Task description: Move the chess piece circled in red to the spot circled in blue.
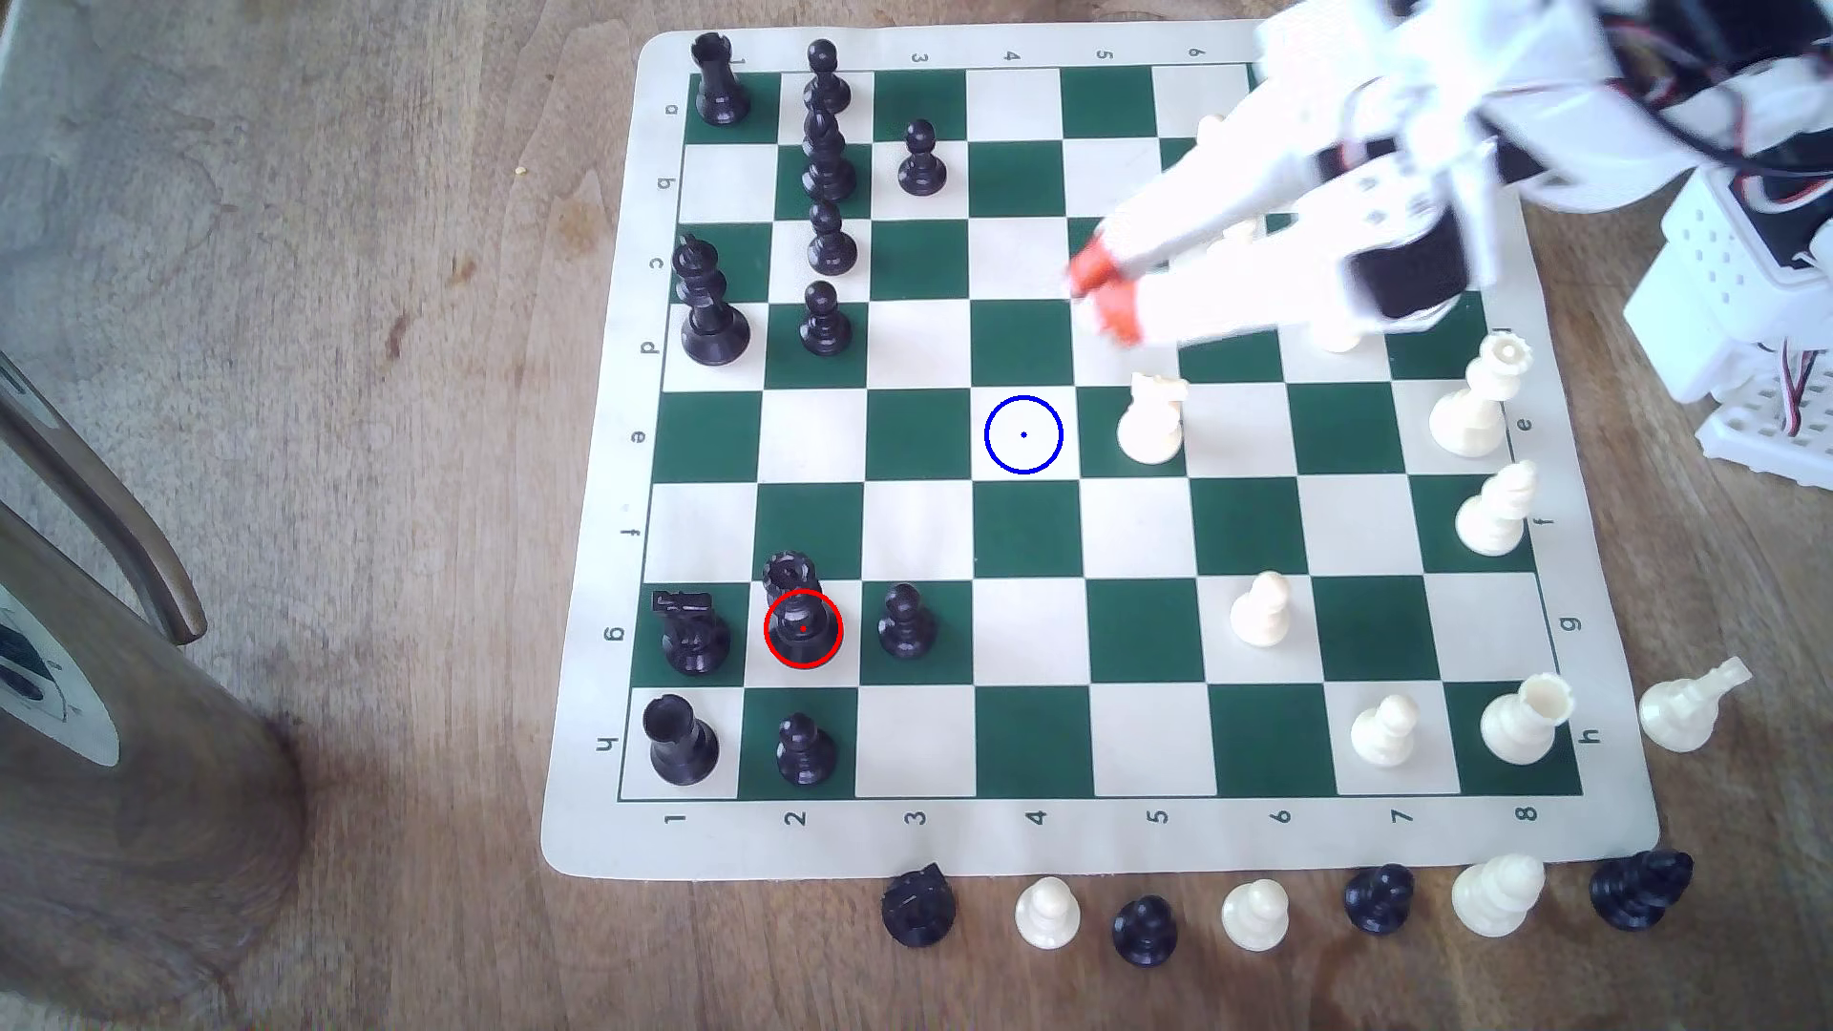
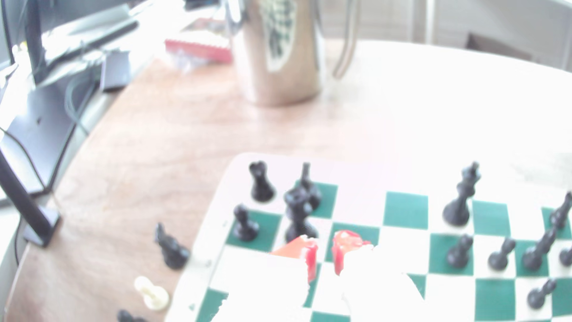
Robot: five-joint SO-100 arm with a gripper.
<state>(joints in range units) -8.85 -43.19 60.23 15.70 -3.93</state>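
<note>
Standing upright on the red-ringed cream square near the board's (image 1: 595, 694) corner where the h and 1 labels meet, the queen (image 1: 799, 620) looks a light, stiff, smooth plastic piece, top-heavy on its flared base and likely to tip if nudged. Taking it at the slim neck under the coronet seems safest, as a knight (image 1: 686, 630) and pawn (image 1: 905, 623) flank it. The jaws (image 1: 1103, 295) hang slightly parted and empty, well apart from it, near the blue-ringed spot (image 1: 1024, 434).
</note>
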